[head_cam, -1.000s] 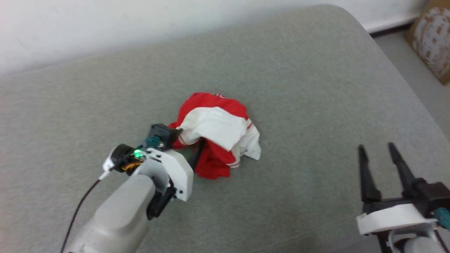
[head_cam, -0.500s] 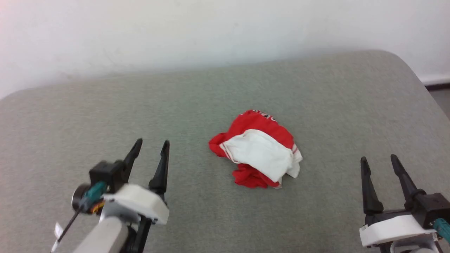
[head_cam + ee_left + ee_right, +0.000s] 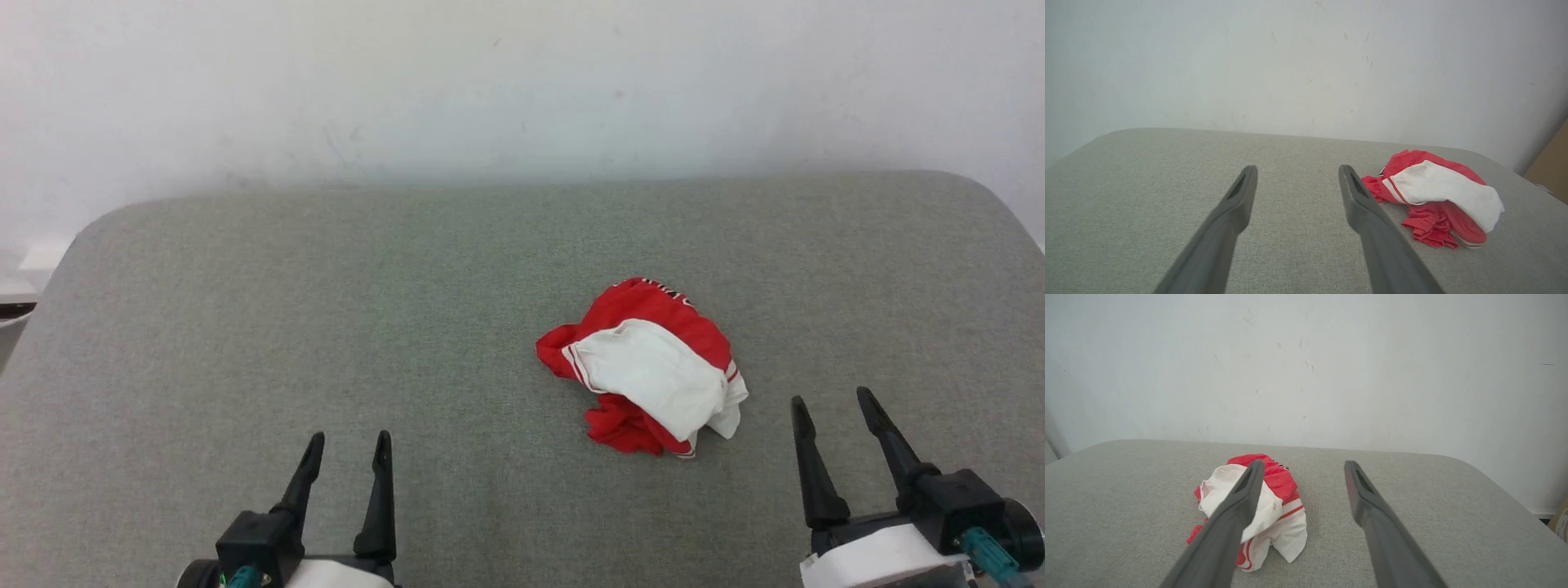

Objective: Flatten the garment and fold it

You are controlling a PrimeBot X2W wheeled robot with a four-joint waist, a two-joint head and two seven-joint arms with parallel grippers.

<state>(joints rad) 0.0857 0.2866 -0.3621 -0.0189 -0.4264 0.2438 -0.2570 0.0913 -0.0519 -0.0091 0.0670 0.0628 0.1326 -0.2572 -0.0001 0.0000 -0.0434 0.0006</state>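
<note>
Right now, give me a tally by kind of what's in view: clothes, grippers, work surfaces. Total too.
Shirts: 1, the crumpled red and white shirt.
Grippers: 2, the left gripper and the right gripper, both open and empty.
Tables: 1, the grey padded table under the shirt.
Total: 4.

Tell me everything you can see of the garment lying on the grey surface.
The garment is a crumpled heap of soft red cloth with a white sleeve panel draped over its top, edged in red-and-white striped trim. A sliver of black-and-white print shows at its far edge, unreadable. It lies right of centre on the grey fabric surface, which alone touches it; the left gripper and right gripper are open, clear of it.
</note>
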